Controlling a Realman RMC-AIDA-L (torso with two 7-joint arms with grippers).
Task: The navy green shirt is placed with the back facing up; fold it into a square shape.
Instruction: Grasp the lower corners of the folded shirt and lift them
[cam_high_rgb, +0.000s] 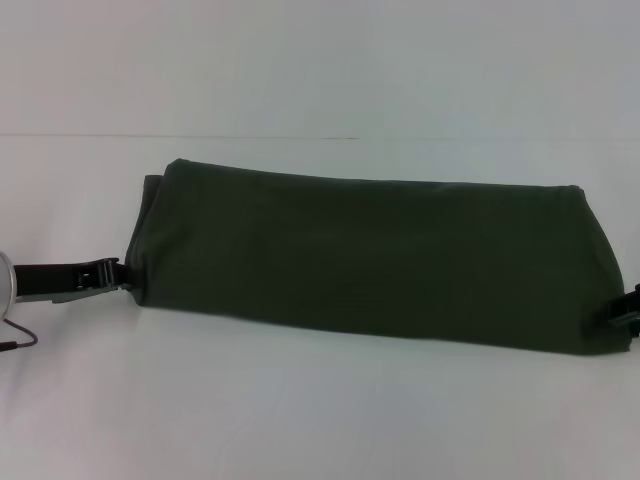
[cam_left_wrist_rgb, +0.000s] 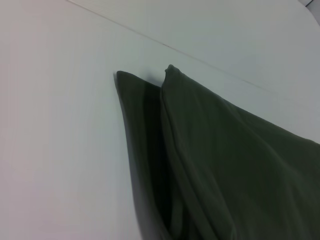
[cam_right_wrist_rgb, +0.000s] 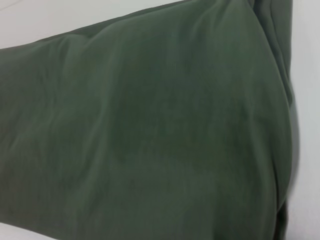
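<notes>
The navy green shirt lies on the white table as a long folded band running left to right, plain side up. My left gripper sits low at the band's near left corner, touching its edge. At the near right corner, my right gripper is mostly cut off by the picture's edge. The left wrist view shows the shirt in two stacked layers ending in corners. The shirt fills almost all of the right wrist view with smooth cloth.
A thin seam line crosses the table beyond the shirt. A dark cable loops down by my left wrist. Bare white tabletop lies in front of the shirt and behind it.
</notes>
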